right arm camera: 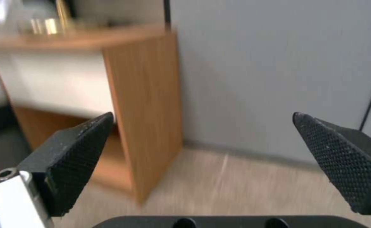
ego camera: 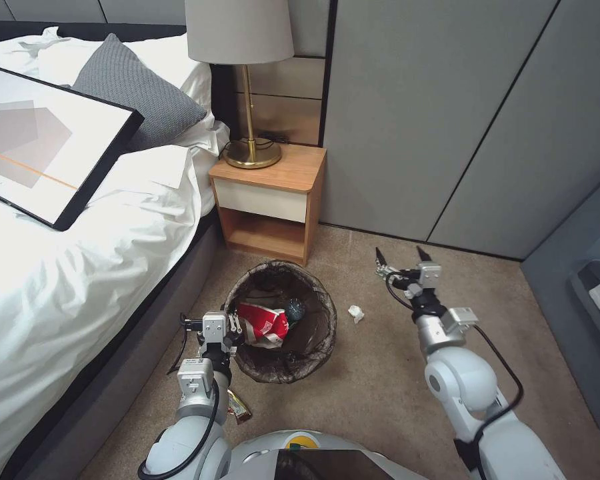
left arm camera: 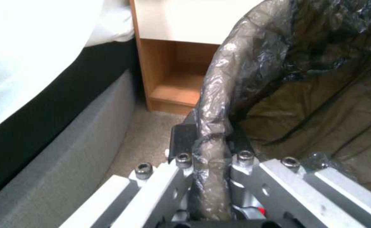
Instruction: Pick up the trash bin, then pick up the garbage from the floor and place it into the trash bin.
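Your left hand (ego camera: 232, 328) clamps the liner-wrapped rim of the small round white plastic trash bin (ego camera: 281, 320), red-and-white packets (ego camera: 263, 325) inside; your right hand (ego camera: 403, 254) hangs spread and empty, white tissue scrap (ego camera: 357, 313) and a wrapper (ego camera: 239, 406) left on the floor.

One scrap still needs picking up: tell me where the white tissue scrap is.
In the head view, the white tissue scrap lies on the carpet just right of the trash bin, between it and the open right gripper.

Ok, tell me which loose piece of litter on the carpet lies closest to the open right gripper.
The white tissue scrap, on the carpet between the trash bin and the right gripper. The yellow wrapper lies by the left arm.
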